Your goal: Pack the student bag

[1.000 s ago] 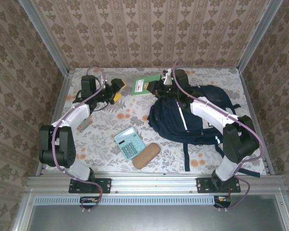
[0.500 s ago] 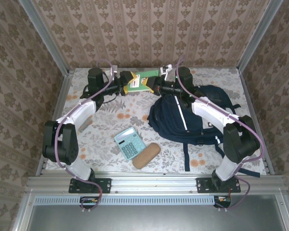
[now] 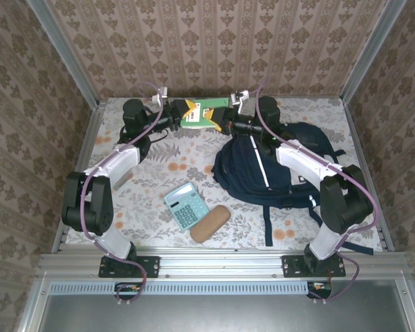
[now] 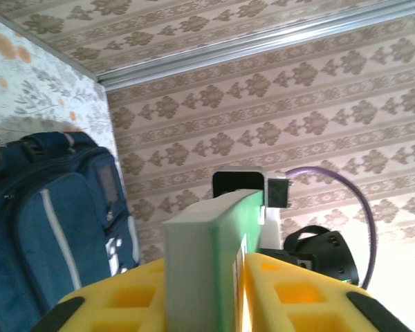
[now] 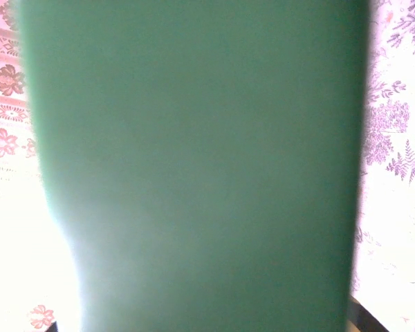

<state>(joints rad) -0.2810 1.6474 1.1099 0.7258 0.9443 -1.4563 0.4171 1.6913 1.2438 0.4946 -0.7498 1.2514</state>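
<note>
At the far middle of the table (image 3: 145, 187), raised clear of the flowered cloth: a green book (image 3: 204, 116), clamped at its left end between the yellow fingers (image 4: 297, 297) of the left gripper (image 3: 182, 111) and gripped at its right end by the right gripper (image 3: 226, 123). Just near of it, on the right half, lying flat under the right arm: the student bag (image 3: 252, 173). Judged a two-handed hold or a hand-over on the way to the bag. Best done by releasing neither end before a sure pinch at the other, holding the book level against any twist between the arms, then leading it edge-first toward the bag's far, top end. Zip there open or closed: cannot tell, so check first. No writing readable anywhere: small marks on the book's cover, white patches on the bag, keys of the calculator (image 3: 187, 205), all too small.
</note>
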